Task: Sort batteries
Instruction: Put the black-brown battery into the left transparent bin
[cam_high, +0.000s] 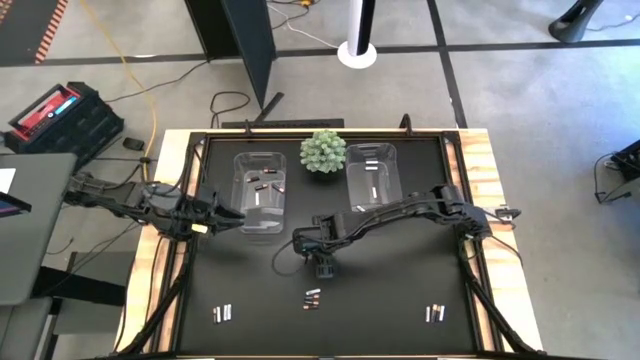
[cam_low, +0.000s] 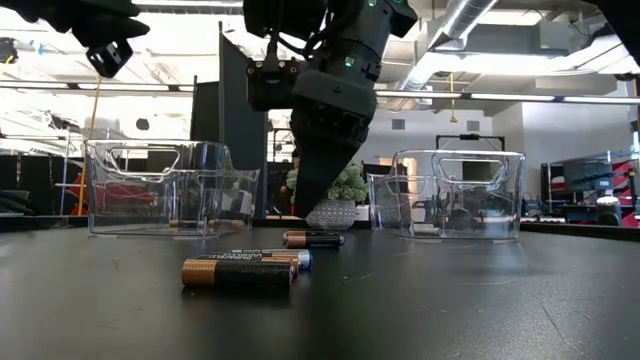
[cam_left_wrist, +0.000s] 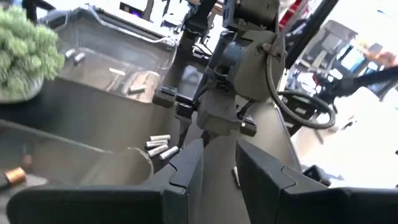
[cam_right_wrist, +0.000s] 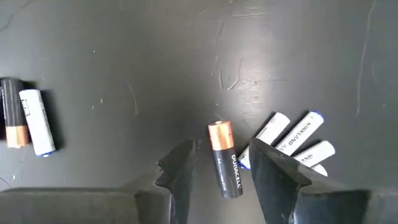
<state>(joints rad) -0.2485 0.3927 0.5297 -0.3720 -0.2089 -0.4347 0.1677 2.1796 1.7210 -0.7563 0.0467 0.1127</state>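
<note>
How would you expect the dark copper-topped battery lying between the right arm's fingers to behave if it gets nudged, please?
The dark battery is a smooth cylinder lying on its side, so it probably rolls sideways under an off-centre push. Its glossy wrap looks slippery, so it may squirt from the right gripper unless squeezed squarely. White batteries lie close beside it and would likely scatter.

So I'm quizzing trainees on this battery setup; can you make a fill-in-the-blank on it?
1. The right gripper straddles a battery with a ____ end.
2. The plant stands between two clear ____.
3. In the right wrist view, the white batteries lie ____ the mat.

Missing: copper; bins; on
</note>
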